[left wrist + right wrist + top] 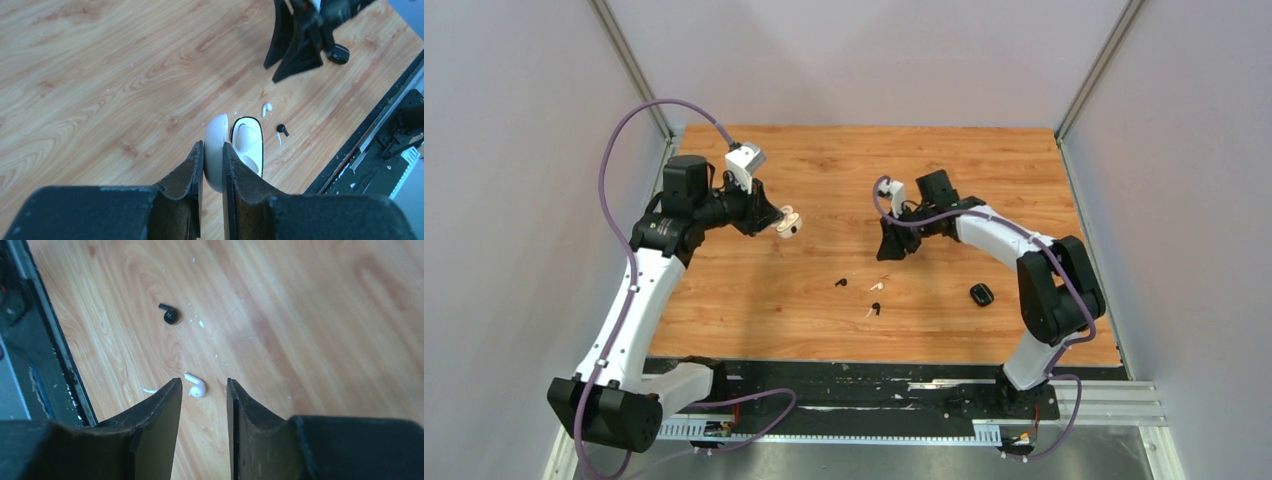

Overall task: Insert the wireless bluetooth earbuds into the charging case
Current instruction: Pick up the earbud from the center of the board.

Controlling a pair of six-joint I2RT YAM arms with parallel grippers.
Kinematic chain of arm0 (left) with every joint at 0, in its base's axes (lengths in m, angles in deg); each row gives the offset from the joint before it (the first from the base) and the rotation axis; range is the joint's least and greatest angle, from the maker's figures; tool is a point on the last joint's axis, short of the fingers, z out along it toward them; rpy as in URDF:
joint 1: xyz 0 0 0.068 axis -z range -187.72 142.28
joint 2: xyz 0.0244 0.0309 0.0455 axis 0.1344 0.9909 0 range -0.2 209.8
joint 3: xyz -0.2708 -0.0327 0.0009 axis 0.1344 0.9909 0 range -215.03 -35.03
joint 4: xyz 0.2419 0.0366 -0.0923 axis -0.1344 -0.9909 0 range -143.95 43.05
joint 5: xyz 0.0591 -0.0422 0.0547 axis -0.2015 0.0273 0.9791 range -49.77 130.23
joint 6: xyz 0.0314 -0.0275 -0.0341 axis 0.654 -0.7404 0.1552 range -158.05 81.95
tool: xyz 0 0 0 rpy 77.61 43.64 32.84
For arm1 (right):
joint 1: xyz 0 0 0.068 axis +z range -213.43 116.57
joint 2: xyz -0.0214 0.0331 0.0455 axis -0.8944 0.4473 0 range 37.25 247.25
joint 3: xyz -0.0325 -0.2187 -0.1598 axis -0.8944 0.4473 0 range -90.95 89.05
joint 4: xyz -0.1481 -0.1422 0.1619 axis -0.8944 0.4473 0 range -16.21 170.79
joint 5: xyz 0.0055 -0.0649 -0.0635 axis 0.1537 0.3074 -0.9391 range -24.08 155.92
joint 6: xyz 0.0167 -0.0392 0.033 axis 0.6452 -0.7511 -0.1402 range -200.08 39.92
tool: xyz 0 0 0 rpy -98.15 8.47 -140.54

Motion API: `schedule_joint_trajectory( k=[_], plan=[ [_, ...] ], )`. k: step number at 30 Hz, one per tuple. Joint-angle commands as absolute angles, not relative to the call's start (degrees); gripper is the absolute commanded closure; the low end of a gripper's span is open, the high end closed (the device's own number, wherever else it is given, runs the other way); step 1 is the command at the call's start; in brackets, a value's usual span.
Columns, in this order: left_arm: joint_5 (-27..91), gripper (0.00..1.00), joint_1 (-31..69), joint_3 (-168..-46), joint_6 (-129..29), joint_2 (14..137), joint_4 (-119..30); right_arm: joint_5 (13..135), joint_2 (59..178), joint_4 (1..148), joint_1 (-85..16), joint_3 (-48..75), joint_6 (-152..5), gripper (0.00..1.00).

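My left gripper point(782, 222) is shut on the lid of the open white charging case point(789, 225) and holds it above the table's left part. In the left wrist view the gripper point(213, 147) pinches the lid point(216, 142); the case body point(247, 142) hangs open beside it, white wells showing. My right gripper point(890, 248) is open and empty over a white earbud point(876, 287). In the right wrist view that earbud point(196, 386) lies just ahead of the open gripper point(204, 382). A black earbud point(170, 315) lies further on. Another black point(877, 309) and white point(868, 313) pair lies nearer the front.
A closed black case point(981, 294) lies on the wooden table at the right, also in the left wrist view point(339, 52). The table's front edge with a black rail point(844, 375) runs close below the earbuds. Grey walls close in the sides and back.
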State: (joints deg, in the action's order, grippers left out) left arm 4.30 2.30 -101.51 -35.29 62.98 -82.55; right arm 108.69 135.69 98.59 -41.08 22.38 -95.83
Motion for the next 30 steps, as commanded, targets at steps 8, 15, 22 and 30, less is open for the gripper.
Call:
schedule_joint_trajectory(
  k=[8,15,22,30],
  plan=[
    [6.35,1.0,2.03,-105.96,-36.56,62.04,-80.36,85.6,137.91,96.98,-31.4,26.52,-75.25,0.6],
    [6.6,1.0,2.03,-105.61,-36.38,61.59,-81.16,85.37,138.45,97.27,-29.99,28.43,-72.49,0.68],
    [6.62,1.0,2.03,-104.91,-36.36,61.81,-80.59,85.66,136.89,96.97,-28.3,30.69,-70.6,0.66],
    [6.54,1.0,2.03,-104.89,-36.65,62.23,-80.22,82.83,138.62,96.26,-28.32,30.15,-68.79,0.68]
  ],
)
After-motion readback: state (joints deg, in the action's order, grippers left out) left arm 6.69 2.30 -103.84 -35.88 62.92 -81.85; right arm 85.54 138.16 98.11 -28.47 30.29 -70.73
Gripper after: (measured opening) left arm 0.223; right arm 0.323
